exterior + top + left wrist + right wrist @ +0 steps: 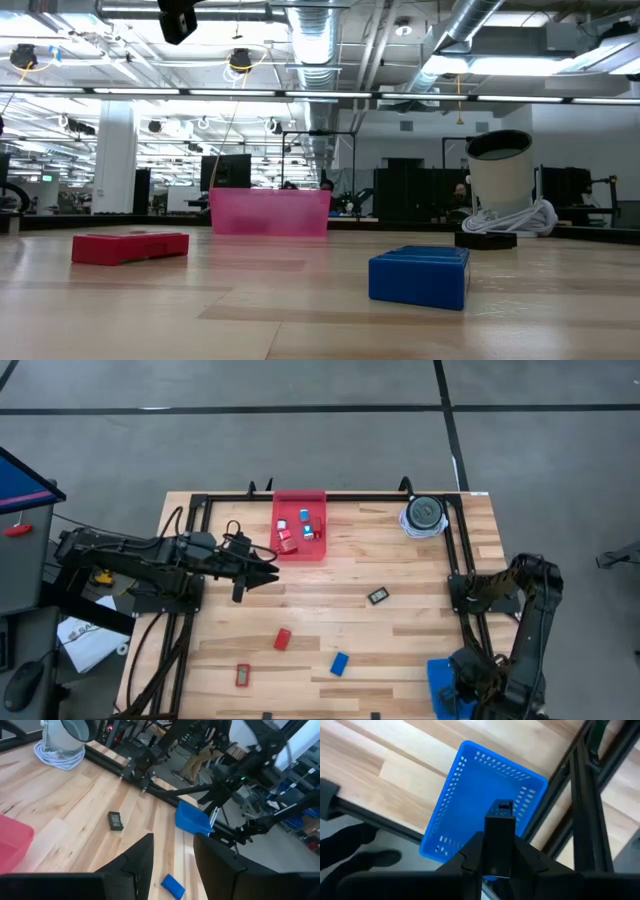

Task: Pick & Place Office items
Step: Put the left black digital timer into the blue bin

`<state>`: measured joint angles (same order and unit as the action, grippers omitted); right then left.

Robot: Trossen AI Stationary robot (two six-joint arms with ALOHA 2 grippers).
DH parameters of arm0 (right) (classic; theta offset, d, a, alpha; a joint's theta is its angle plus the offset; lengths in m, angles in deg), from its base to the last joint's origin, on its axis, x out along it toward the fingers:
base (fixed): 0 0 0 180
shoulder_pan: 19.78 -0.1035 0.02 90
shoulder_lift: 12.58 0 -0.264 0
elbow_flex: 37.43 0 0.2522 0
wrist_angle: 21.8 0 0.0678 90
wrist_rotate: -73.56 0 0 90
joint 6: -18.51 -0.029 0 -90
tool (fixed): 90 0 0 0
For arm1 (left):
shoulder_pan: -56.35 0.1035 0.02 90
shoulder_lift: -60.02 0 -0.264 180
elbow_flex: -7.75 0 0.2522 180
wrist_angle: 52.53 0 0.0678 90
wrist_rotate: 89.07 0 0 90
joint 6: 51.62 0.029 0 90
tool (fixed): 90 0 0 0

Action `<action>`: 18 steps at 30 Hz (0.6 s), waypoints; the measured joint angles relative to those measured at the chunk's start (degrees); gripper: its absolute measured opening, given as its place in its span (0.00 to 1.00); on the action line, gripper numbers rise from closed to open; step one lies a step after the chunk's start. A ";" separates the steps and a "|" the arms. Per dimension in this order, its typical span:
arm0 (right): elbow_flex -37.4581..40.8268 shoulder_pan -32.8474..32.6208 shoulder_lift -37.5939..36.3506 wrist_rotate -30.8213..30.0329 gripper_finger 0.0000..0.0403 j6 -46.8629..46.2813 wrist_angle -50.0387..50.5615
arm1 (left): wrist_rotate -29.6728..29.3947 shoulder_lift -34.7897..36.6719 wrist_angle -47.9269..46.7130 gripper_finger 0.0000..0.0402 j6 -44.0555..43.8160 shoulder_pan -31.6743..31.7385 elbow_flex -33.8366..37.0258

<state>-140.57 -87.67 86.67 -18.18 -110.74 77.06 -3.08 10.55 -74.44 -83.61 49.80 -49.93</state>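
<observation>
Above the wooden surface [400,650], your left pincer [272,572] hovers released, nothing between its fingers [141,861], just off the near corner of the red tray [300,525]. That tray sits at the far edge and holds several small office items: red blocks and pale blue-white cubes [305,515].

Loose on the surface you have a flat black rectangle [378,596] near the middle, a red block [282,639] and a blue block [340,663] closer to the near edge, and a flat red piece [243,675] further left.

Over at the near right corner, your right pincer [499,845] is clenched on a dark flat rectangular piece [501,812], held directly above the blue tray [480,795].

A round grey-and-white object with a coiled white cable [423,515] stands at the far right corner.
</observation>
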 joint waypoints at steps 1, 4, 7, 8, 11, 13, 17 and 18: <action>1.64 -0.08 -0.69 0.21 0.14 0.00 -1.48 | 0.00 0.00 0.37 0.34 0.00 0.00 0.00; 6.62 -0.06 -2.66 0.95 0.14 0.02 -7.32 | 0.00 0.00 1.23 0.34 0.00 -0.22 0.00; 10.98 -0.08 -3.51 2.24 0.14 0.02 -13.33 | 0.01 0.00 1.86 0.34 0.00 -0.22 0.00; 12.23 -0.08 -3.63 2.91 0.14 0.02 -14.79 | 0.01 0.00 1.88 0.34 0.00 -0.22 0.00; 14.63 -0.08 -3.68 4.22 0.14 0.04 -16.07 | 0.12 0.00 1.86 0.34 0.00 -0.22 0.00; 16.11 0.03 -3.84 4.85 0.14 0.04 -16.73 | 0.89 0.00 1.88 0.34 0.00 -0.22 0.00; 18.10 0.57 -3.99 4.98 0.14 0.17 -18.17 | 0.99 0.00 1.86 0.34 0.00 -0.22 0.00; 18.83 0.56 -3.99 4.96 0.14 0.20 -19.03 | 0.98 0.00 1.86 0.34 -0.02 -0.22 0.00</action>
<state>-121.75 -87.11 82.68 -13.21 -110.54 58.03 -2.10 10.55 -72.57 -83.63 49.58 -49.93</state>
